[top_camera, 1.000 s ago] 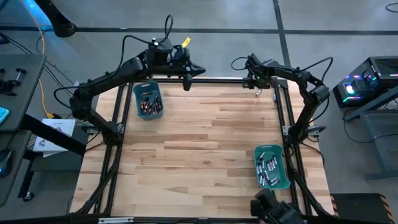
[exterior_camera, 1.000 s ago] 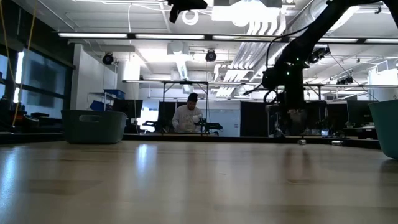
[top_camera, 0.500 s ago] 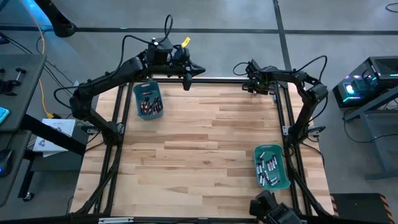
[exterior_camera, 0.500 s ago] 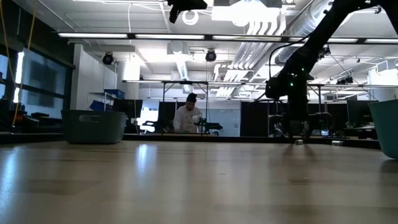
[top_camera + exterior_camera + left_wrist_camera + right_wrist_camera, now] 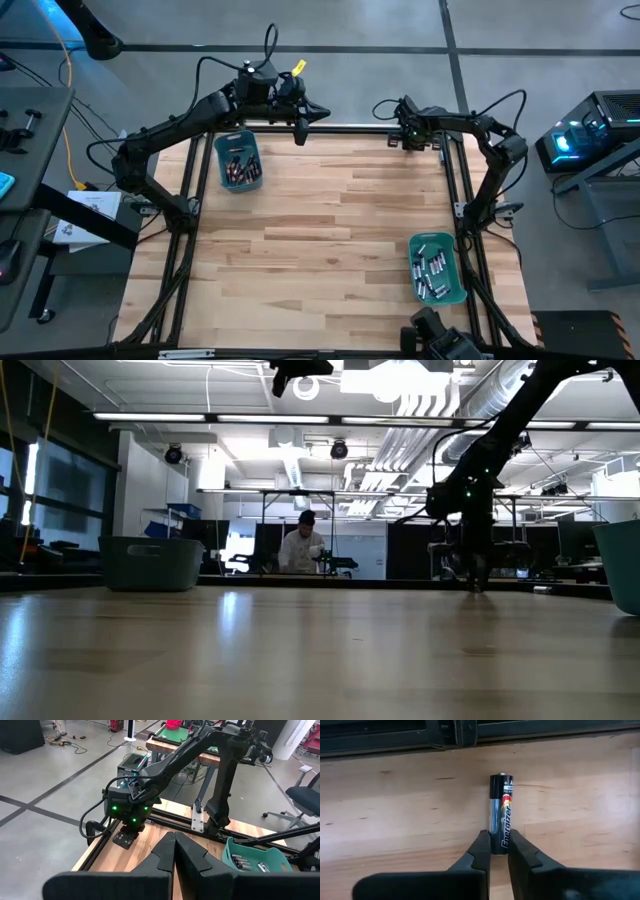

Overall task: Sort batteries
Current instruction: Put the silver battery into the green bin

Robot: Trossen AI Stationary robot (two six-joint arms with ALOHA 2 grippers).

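At the table's (image 5: 330,220) far right corner, the right gripper (image 5: 498,851) is clenched on a black battery (image 5: 501,810) lying on the wood beside the frame rail. The left gripper (image 5: 174,851) hangs pinched shut, empty, near the far-left bin (image 5: 237,161). The near-right bin (image 5: 437,267) holds what look like silvery batteries.

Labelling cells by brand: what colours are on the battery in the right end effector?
Black and silver with a red-and-yellow mark on the battery, clearest in the right wrist view.

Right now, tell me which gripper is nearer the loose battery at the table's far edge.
Right. The right gripper has its fingers closed on the battery; the left gripper hangs farther along that edge, shut and empty.
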